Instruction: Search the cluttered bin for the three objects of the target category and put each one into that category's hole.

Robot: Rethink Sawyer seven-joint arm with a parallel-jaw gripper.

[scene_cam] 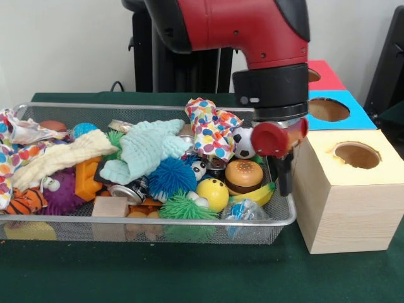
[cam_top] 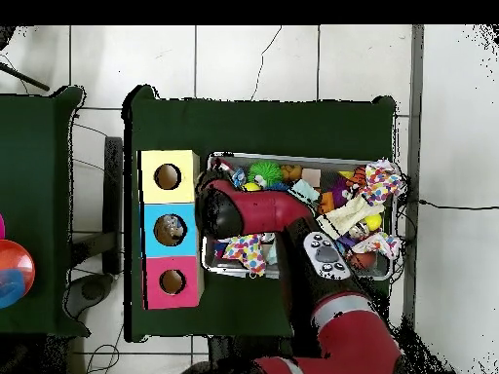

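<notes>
The wire mesh bin [scene_cam: 151, 222] is packed with toys: a toy hamburger [scene_cam: 244, 173], a yellow face ball [scene_cam: 213, 192], a banana [scene_cam: 260, 194], a small soccer ball [scene_cam: 243, 144], a blue spiky ball [scene_cam: 172, 177] and a drink can [scene_cam: 129, 189]. My gripper [scene_cam: 285, 170] hangs at the bin's right end, by the rim next to the yellow-topped wooden box [scene_cam: 344, 214]. A red round part [scene_cam: 270, 139] shows at its side. In the overhead view the arm's head [cam_top: 216, 209] covers the gripper, between the bin [cam_top: 292, 158] and the boxes.
Three boxes with round holes stand in a row beside the bin: yellow [cam_top: 167, 158], blue [cam_top: 152, 230], pink [cam_top: 152, 281]. Cloths lie on the toys: light blue [scene_cam: 148, 148], polka-dot [scene_cam: 211, 129], cream [scene_cam: 60, 158]. A second table holds a red ball [cam_top: 12, 268].
</notes>
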